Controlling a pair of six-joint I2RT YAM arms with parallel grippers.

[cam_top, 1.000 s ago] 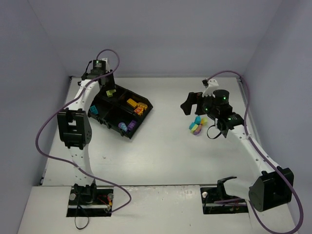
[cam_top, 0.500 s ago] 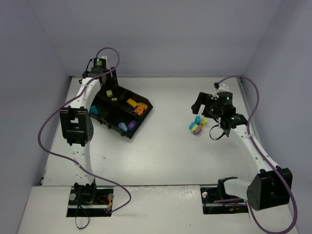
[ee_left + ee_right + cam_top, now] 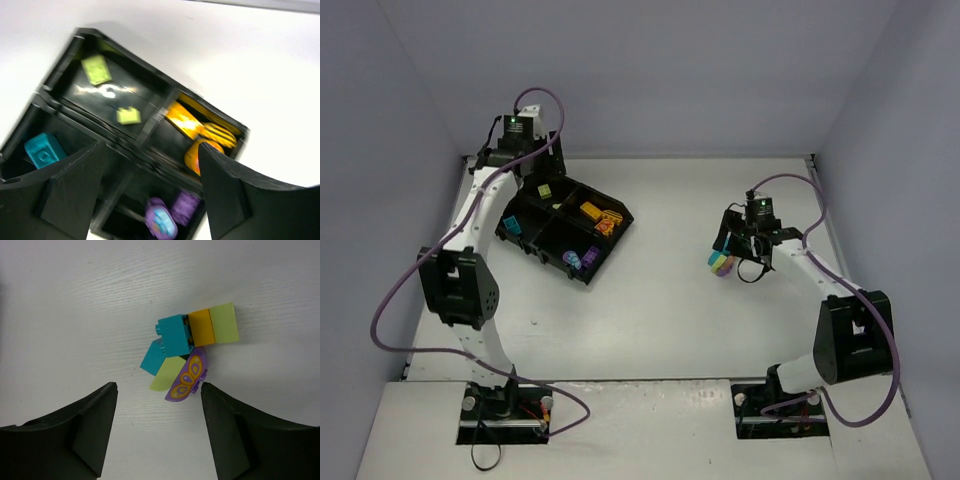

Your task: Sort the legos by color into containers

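Note:
The black tray (image 3: pixel 583 281) lies at the left and its containers hold sorted legos: lime green (image 3: pixel 96 69), teal (image 3: pixel 44 150), orange (image 3: pixel 192 125) and purple (image 3: pixel 185 207). My left gripper (image 3: pixel 152 192) hovers above the tray (image 3: pixel 150 131), open and holding nothing; from above the gripper (image 3: pixel 527 165) sits at the tray's far left corner. A small pile of legos (image 3: pixel 720 262) lies on the table at the right: teal (image 3: pixel 175 335), orange (image 3: pixel 201 327), lime (image 3: pixel 224 322) and a purple winged piece (image 3: pixel 187 377). My right gripper (image 3: pixel 158 397) stands open just short of the pile, gripping nothing.
Grey walls close in the white table on three sides. The right arm's purple cable (image 3: pixel 820 215) loops beside the pile. Both arm bases (image 3: pixel 505 400) are bolted at the near edge.
The left gripper has opened and drawn back from the lime compartment, where a second lime brick now lies. The right gripper has dropped toward the pile, its jaws narrowing.

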